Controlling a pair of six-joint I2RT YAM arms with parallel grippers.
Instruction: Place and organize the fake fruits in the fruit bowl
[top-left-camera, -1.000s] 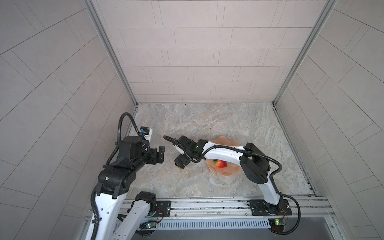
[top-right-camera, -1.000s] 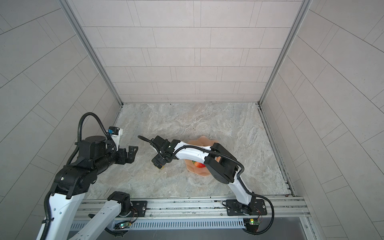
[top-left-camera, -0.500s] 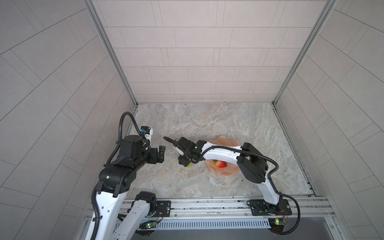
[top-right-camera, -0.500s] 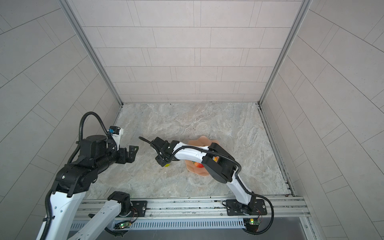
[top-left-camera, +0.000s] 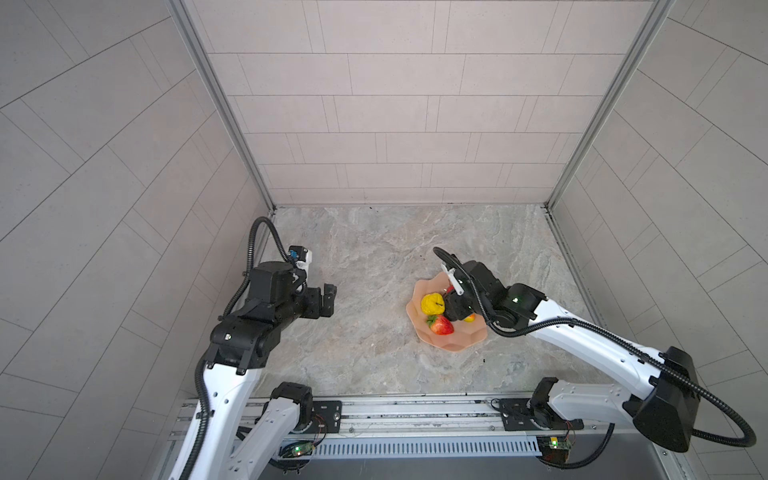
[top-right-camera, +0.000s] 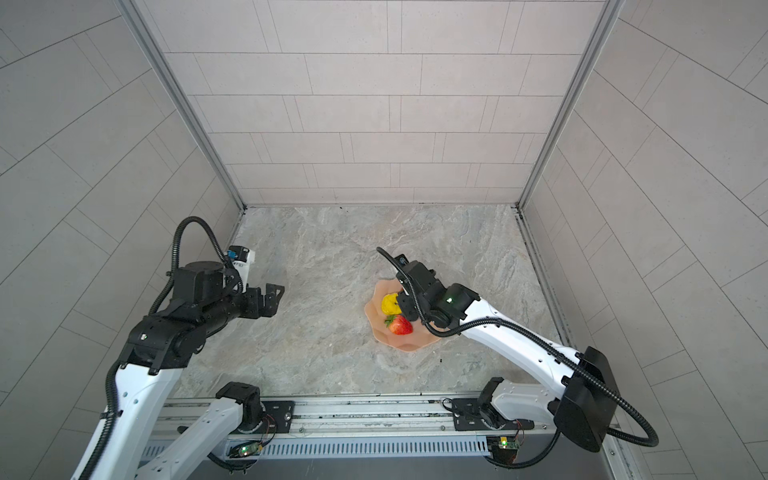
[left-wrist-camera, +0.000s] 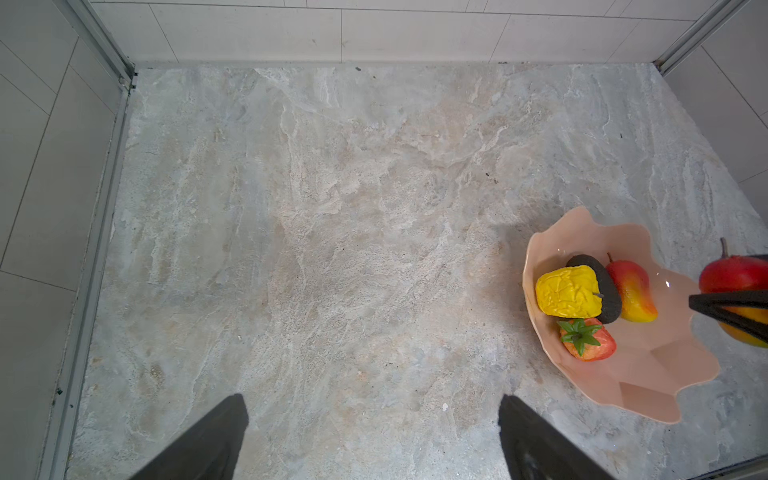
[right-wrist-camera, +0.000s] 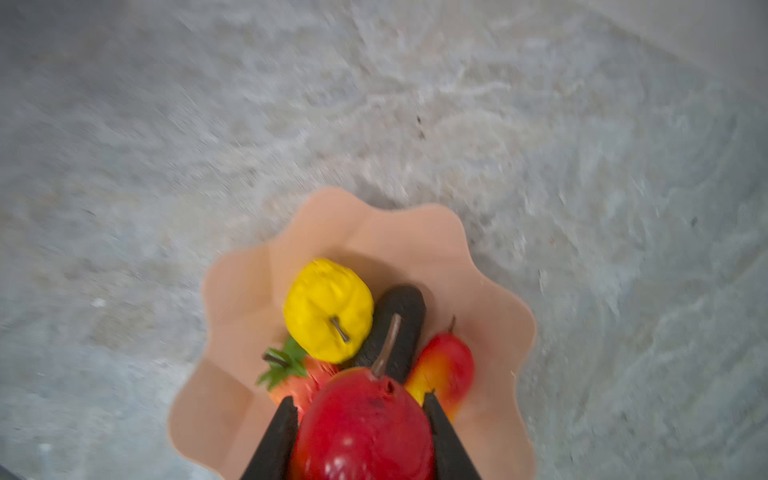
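Our right tool (right-wrist-camera: 359, 399) grips a mango (right-wrist-camera: 361, 432) above the fruit bowl (right-wrist-camera: 490, 316). Next we lower it onto bare bowl floor beside the strawberry (right-wrist-camera: 309, 376), then release. Left tool (left-wrist-camera: 372, 400) gapes, idle.

Scalloped peach-pink bowl (top-left-camera: 449, 344) sits right of frame centre; inside, wrinkled yellow plastic fruit (top-left-camera: 432, 304) lies above red plastic strawberry (top-left-camera: 441, 326).

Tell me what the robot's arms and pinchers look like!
Both the left arm and right arm have smooth white shells with chunky black joints. A ribbed black cable runs along each one, and a small green light glows on the right arm's wrist joint. The left gripper and right gripper are black, each with two flat, tapering fingers.
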